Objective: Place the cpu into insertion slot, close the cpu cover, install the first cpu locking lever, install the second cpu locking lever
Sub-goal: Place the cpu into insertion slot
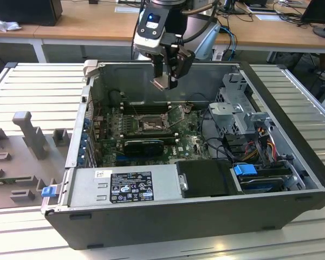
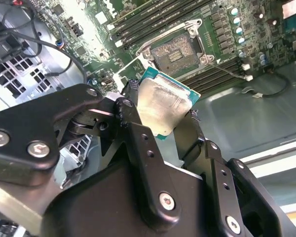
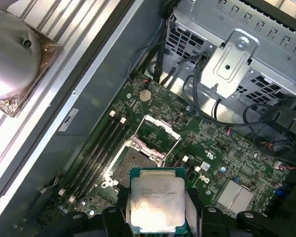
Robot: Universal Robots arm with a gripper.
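My gripper (image 1: 167,79) hangs above the open computer case, shut on the cpu (image 1: 163,83), a small square chip held by its edges. In both wrist views the cpu (image 2: 163,106) (image 3: 155,200) shows a pale silvery face on a green substrate between the black fingers (image 2: 133,128). Well below it, the insertion slot (image 3: 134,160) (image 2: 176,52) (image 1: 151,124) lies bare on the green board with its brownish contact field showing. The cpu cover (image 3: 157,129) stands tilted up at one side of the slot. A thin wire lever (image 2: 228,72) sticks out beside the socket.
Long black memory slots (image 1: 143,108) run beside the socket, and a long black card (image 1: 143,145) lies in front of it. A metal drive cage (image 1: 235,114) with cables (image 1: 262,143) fills the exterior view's right. The power supply (image 1: 124,187) sits at the near side.
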